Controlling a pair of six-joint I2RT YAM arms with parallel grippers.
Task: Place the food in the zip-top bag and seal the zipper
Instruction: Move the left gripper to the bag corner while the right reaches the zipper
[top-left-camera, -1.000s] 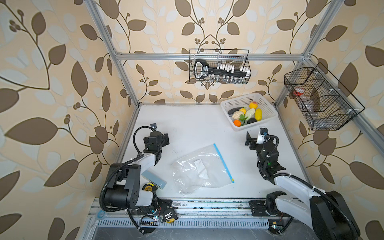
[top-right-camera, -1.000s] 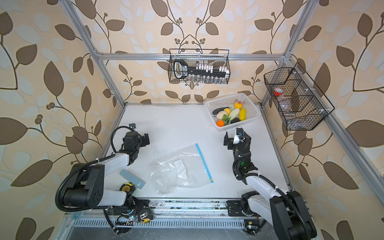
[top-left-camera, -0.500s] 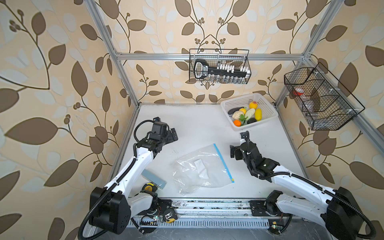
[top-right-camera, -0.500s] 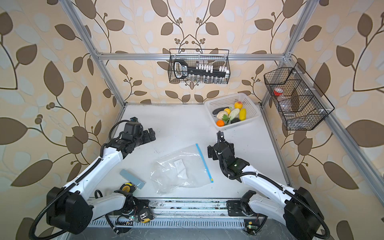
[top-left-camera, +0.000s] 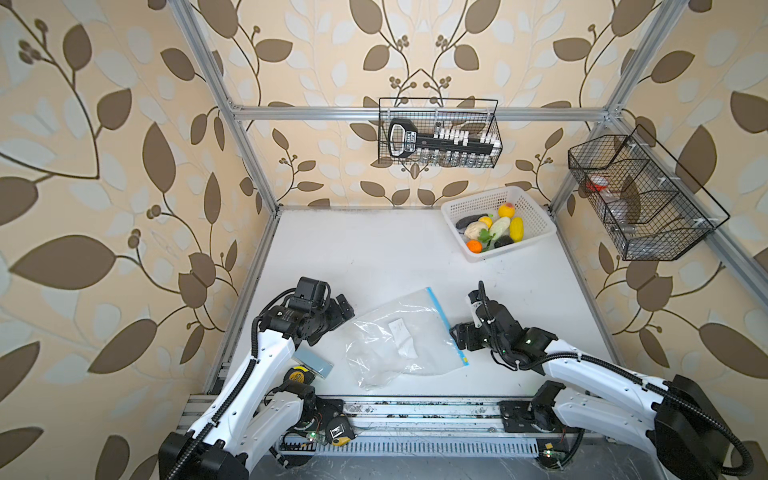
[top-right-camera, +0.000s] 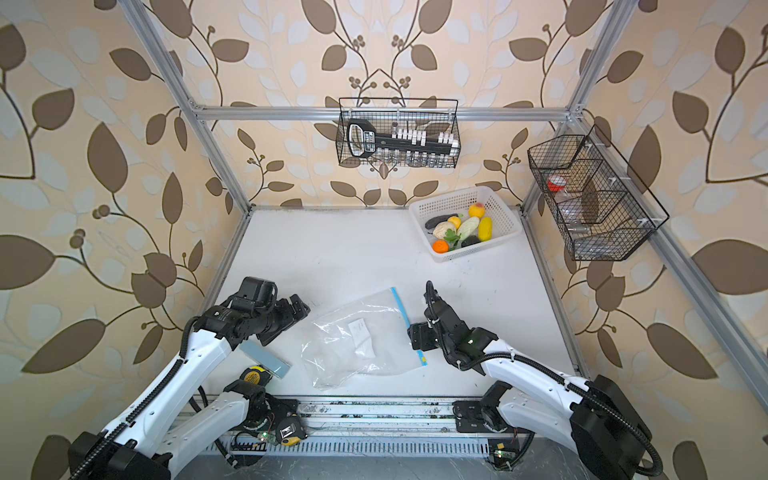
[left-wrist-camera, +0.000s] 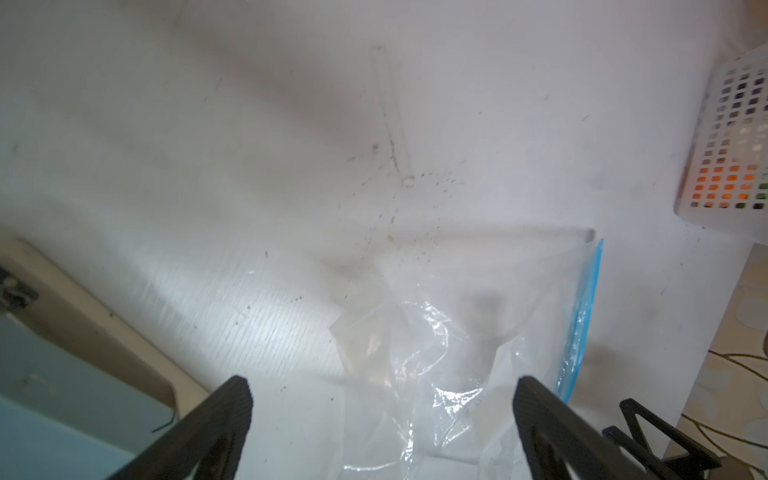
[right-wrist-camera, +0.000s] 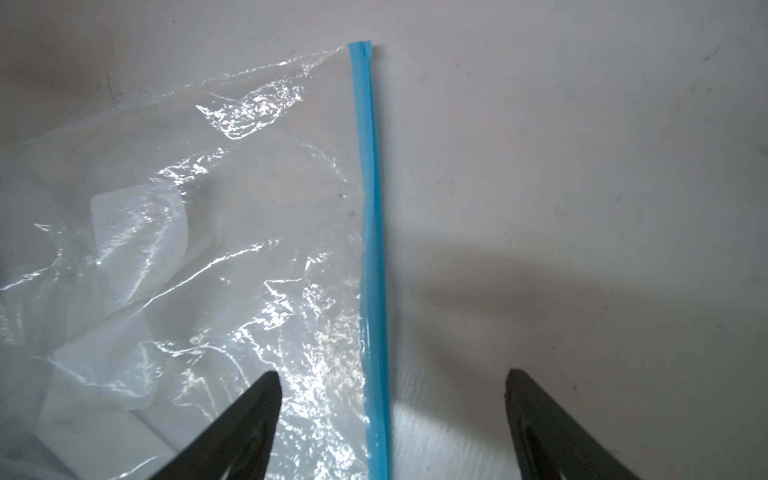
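The zip-top bag (top-left-camera: 399, 336) (top-right-camera: 353, 338) lies flat and crinkled on the white table, with a small white paper card inside it. Its zipper (top-left-camera: 446, 324) (top-right-camera: 409, 328) is the blue strip along its right edge. My left gripper (top-left-camera: 334, 320) (left-wrist-camera: 382, 382) is open just off the bag's (left-wrist-camera: 449, 332) left corner. My right gripper (top-left-camera: 459, 338) (right-wrist-camera: 392, 376) is open and low, and the zipper (right-wrist-camera: 370, 208) runs between its fingers without touching either. The food (top-left-camera: 490, 230) (top-right-camera: 457, 232), an orange, corn, a peach and several other pieces, sits in the white basket (top-left-camera: 536, 216) at the back right.
A grey-blue flat block (top-left-camera: 311, 361) and a yellow tape measure (top-left-camera: 297, 376) lie by the left arm near the front edge. Two black wire baskets (top-left-camera: 440, 133) (top-left-camera: 640, 195) hang on the back and right walls. The white basket's corner (left-wrist-camera: 731, 124) shows in the left wrist view.
Both arms have unfolded from their rest poses and come to the bag, left still raised near its left corner, right down to the zipper edge. The right jaws have narrowed slightly. The bag has not moved.
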